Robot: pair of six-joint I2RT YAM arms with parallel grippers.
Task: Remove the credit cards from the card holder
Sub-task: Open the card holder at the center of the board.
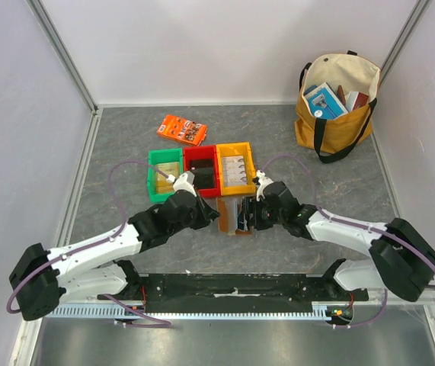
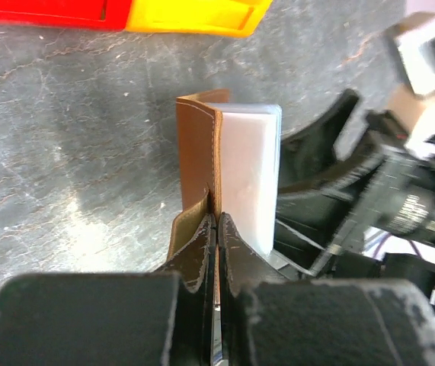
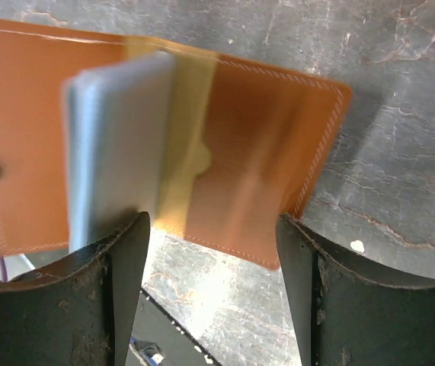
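The card holder (image 1: pixel 232 215), a small brown leather wallet, stands partly open on the grey table between my two grippers. My left gripper (image 1: pixel 214 213) is shut on one brown leather flap (image 2: pixel 193 152), next to the pale blue lining (image 2: pixel 247 168), with its tips (image 2: pixel 217 223) pinching the leather edge. My right gripper (image 1: pixel 253 216) is open and empty. Its fingers (image 3: pixel 126 259) straddle the near edge of the other brown flap (image 3: pixel 263 145), beside the pale blue lining leaves (image 3: pixel 118 137). No credit card shows plainly; the cards are hidden in the wallet.
Green bin (image 1: pixel 164 174), red bin (image 1: pixel 201 169) and orange-yellow bin (image 1: pixel 236 168) stand in a row just behind the wallet. An orange printed box (image 1: pixel 181 130) lies farther back. A tan tote bag (image 1: pixel 335 107) with books stands at the back right.
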